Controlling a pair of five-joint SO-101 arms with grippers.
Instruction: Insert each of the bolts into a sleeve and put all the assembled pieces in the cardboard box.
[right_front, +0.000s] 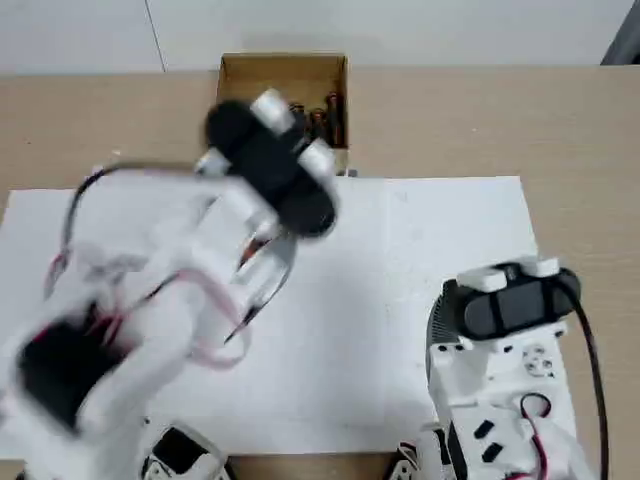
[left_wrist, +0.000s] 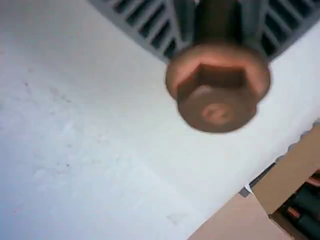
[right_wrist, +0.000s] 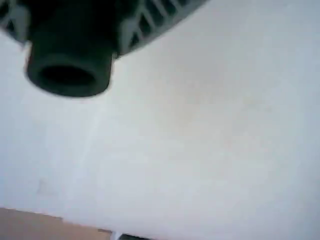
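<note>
A copper-coloured bolt (left_wrist: 217, 87) faces the left wrist view head-on, its hex head and flange showing. My left gripper (left_wrist: 217, 22) is shut on its shank between grey ribbed fingers (left_wrist: 145, 22). In the high view the left arm (right_front: 270, 170) stretches over the white sheet, its wrist overlapping the cardboard box (right_front: 232, 75). Several dark assembled pieces (right_front: 320, 115) lie inside the box. My right gripper (right_wrist: 70, 25) is shut on a black sleeve (right_wrist: 70, 67) whose open end points outward, above the sheet. The right arm (right_front: 510, 300) stands at the near right.
A white sheet (right_front: 420, 260) covers the middle of the wooden table (right_front: 580, 130). The box corner (left_wrist: 290, 175) lies at the lower right, well apart from the held bolt in the left wrist view. Bare sheet lies between the two arms.
</note>
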